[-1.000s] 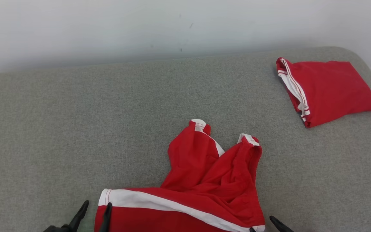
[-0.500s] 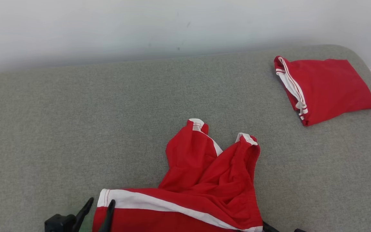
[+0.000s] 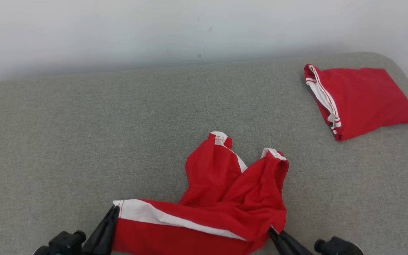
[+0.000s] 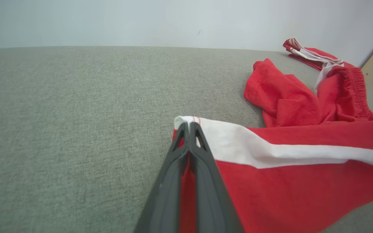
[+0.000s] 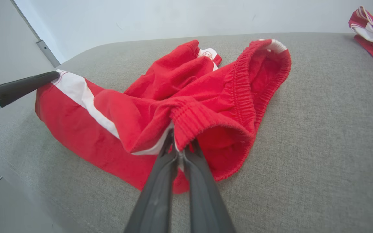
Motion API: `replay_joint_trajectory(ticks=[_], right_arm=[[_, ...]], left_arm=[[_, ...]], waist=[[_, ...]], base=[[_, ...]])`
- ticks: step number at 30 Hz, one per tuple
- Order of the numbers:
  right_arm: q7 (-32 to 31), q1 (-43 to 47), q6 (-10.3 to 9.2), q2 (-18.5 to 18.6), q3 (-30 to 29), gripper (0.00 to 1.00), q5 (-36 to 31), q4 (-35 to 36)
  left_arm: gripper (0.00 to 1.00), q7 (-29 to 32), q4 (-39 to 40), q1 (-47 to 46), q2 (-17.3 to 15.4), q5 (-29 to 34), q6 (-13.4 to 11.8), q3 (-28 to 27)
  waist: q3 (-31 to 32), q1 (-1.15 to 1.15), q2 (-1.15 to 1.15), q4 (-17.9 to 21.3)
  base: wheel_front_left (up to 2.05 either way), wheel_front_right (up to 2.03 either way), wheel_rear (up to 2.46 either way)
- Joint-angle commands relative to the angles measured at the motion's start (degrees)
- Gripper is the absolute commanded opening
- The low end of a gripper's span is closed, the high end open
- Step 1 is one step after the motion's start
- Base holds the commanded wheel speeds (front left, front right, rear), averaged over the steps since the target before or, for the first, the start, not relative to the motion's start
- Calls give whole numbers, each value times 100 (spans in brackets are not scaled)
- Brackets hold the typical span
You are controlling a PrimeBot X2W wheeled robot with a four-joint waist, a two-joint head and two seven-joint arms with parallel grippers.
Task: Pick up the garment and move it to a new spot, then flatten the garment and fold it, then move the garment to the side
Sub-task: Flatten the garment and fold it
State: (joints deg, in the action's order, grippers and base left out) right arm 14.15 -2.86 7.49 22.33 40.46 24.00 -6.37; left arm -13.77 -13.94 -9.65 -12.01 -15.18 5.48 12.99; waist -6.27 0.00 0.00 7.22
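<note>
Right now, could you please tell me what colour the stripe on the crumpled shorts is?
White stripe on red shorts; clearest in the left wrist view.

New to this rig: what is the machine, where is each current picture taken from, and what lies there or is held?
It is a two-armed robot. The wide picture comes from its head, looking down on a grey padded surface. The other two come from cameras on each wrist, looking along that arm's dark fingers. A crumpled red garment with a white stripe lies near the robot; a folded red garment lies at the far right. The left gripper is shut on the striped corner, the right gripper on the elastic band.
</note>
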Motion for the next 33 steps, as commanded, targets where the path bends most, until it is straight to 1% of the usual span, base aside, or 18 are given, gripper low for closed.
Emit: replay_joint_trajectory(ticks=[1, 4, 7, 10, 12, 14, 17, 19, 21, 23, 25, 30, 33], right_arm=[[21, -52, -1, 26, -26, 0, 55, 47], [26, -128, -1, 88, -150, 0, 175, 247], [-50, -216, -1, 62, -309, 0, 561, 472], [-238, -622, -1, 233, -266, 0, 589, 618], [-385, -945, -1, 215, -236, 0, 729, 608], [-502, -1471, -1, 172, -234, 0, 868, 565], [-699, -2309, -1, -6, -221, 0, 1199, 291], [-832, -2946, -1, -139, -196, 0, 1470, -28], [-896, -3693, -1, -244, -155, 0, 1694, -400], [-914, -4379, -1, -357, -207, 0, 1942, -810], [-957, -5077, -1, -435, -261, 0, 2213, -1221], [-982, -6819, -1, -585, -487, 0, 2824, -2164], [-903, -7763, -1, -627, -584, 0, 2961, -2705]], left_arm=[[0, -56, 68, 28, -24, -3, 3, -23], [0, 24, 378, -12, -116, 41, -25, -10], [0, 174, 684, -171, -226, 17, 31, 28], [0, 406, 919, -542, -439, 84, 93, 126], [0, 552, 1041, -888, -576, -16, 131, 154], [0, 725, 1104, -1296, -795, -117, 157, 161], [0, 983, 1095, -1995, -1060, -353, 181, 211], [0, 1139, 989, -2531, -1247, -627, 189, 255], [0, 1271, 887, -3146, -1548, -661, 191, 515], [0, 1357, 747, -3773, -1611, -969, 191, 707], [0, 1409, 545, -4414, -1762, -1108, 192, 912], [0, 1432, -104, -6053, -1859, -1538, 192, 1355], [0, 1313, -570, -6947, -1767, -1665, 193, 1496]], waist=[[28, 0, 0, -32], [68, 0, 0, -80], [81, 0, 0, -120], [76, 0, 0, -135], [33, 0, 0, -122], [-60, 0, 0, -81], [-275, 0, 0, -15], [-450, 0, 0, 13], [-646, 0, 0, 26], [-859, 0, 0, -3], [-1073, 0, 0, -44], [-1593, 0, 0, -135], [-1800, 0, 0, -211]], base=[[0, 0, 0], [0, 0, 0], [0, 0, 0], [0, 0, 0], [0, 0, 0], [0, 0, 0], [0, 0, 0], [0, 0, 0], [0, 0, 0], [0, 0, 0], [0, 0, 0], [0, 0, 0], [0, 0, 0]])
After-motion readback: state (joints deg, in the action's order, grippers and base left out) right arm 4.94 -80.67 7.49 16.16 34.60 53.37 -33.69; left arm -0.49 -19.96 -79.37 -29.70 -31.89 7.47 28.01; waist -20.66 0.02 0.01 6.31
